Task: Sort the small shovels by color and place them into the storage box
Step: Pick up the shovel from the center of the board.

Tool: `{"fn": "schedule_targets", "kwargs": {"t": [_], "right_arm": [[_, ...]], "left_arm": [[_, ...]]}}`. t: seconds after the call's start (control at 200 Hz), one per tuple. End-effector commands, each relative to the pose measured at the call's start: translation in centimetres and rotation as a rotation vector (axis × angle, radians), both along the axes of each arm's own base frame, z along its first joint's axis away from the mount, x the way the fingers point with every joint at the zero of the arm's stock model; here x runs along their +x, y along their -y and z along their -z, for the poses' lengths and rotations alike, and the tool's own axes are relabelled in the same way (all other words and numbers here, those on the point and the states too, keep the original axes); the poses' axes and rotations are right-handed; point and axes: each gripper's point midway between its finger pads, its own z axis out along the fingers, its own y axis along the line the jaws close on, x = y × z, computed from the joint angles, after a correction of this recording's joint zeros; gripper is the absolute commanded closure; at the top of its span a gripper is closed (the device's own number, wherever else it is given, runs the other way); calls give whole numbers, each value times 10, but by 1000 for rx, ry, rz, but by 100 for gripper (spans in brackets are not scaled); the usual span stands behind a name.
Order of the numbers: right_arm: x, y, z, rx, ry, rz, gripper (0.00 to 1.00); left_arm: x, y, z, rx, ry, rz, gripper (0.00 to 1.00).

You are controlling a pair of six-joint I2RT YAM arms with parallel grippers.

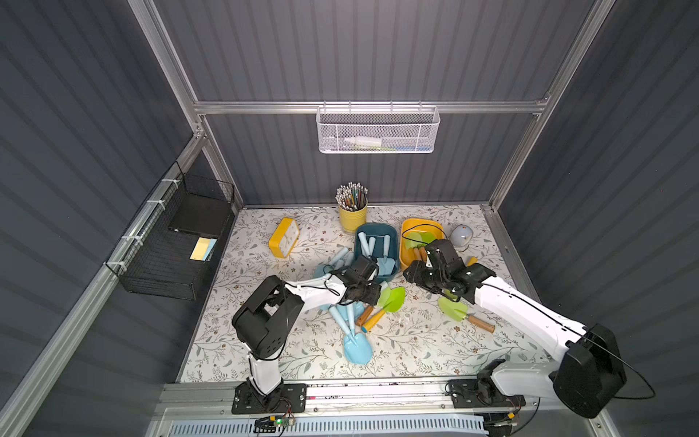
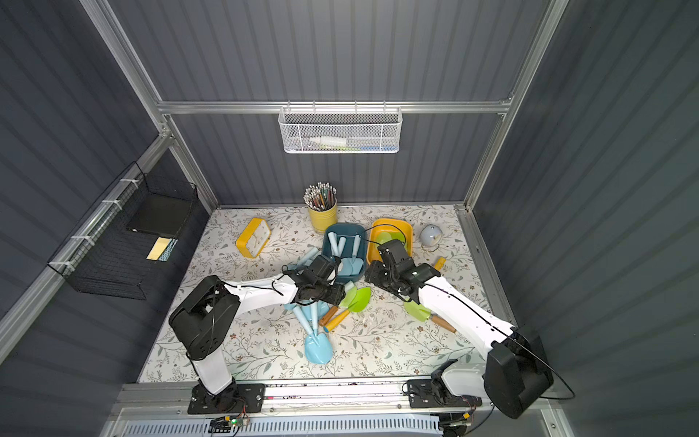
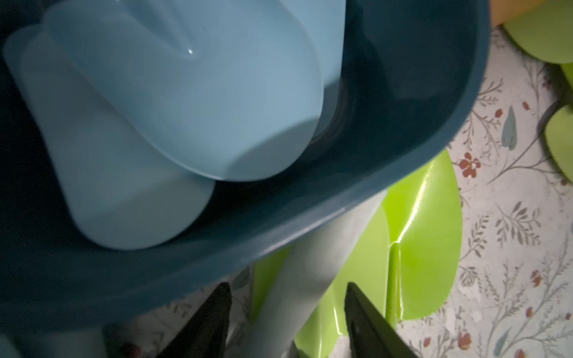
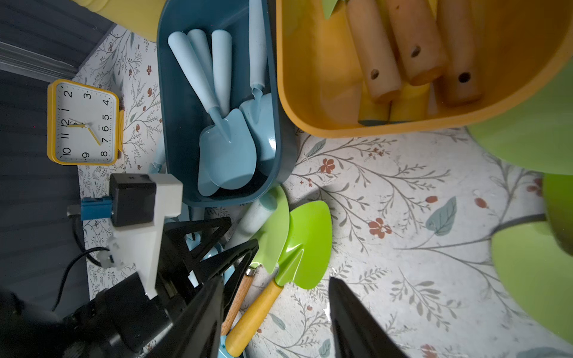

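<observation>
Left hand [image 3: 286, 313]: partly open, with one black finger on each side of a pale blue handle [image 3: 305, 260]. I see a gap on both sides, so nothing is gripped yet.
Right hand [image 4: 277, 297]: about half open and empty, low over the desk [image 4: 403, 217] near the yellow box [image 4: 310, 108].
Sorted already: several blue shovels [image 4: 229, 155] lie in the blue box [image 4: 173, 108]; wooden-handled ones [image 4: 412, 46] lie in the yellow box.
Still loose: other blue shovels [image 1: 355, 352] and green shovels [image 1: 393, 300] lie in a heap before the boxes, and one more green shovel [image 1: 452, 308] lies under the right arm.
Risk one: the pale blue handle rests across a green blade [image 3: 424, 232] and ends just beside the blue box wall — a lift may drag the blade, or a finger may push the box.
Risk two: the handle looks round and smooth; if it is gripped far from the blade, the heavy end may swing down and slip out.
Risk three: both arms work close together — they may collide.
</observation>
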Motion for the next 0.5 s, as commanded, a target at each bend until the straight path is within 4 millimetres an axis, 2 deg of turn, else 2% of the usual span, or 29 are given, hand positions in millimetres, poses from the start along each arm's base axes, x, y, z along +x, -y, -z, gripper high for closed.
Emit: {"fn": "schedule_targets", "kwargs": {"t": [0.0, 0.215, 0.325, 0.495], "right_arm": [[-5, 7, 3, -6, -8, 25, 42], [-10, 11, 4, -1, -11, 43, 42], [-12, 12, 5, 1, -14, 47, 42], [-14, 16, 9, 1, -22, 72, 42]], "left_arm": [[8, 7, 3, 20, 30, 32, 40], [-2, 6, 18, 48, -3, 66, 56], [-8, 9, 13, 34, -8, 90, 70], [-7, 14, 2, 15, 3, 109, 81]]}}
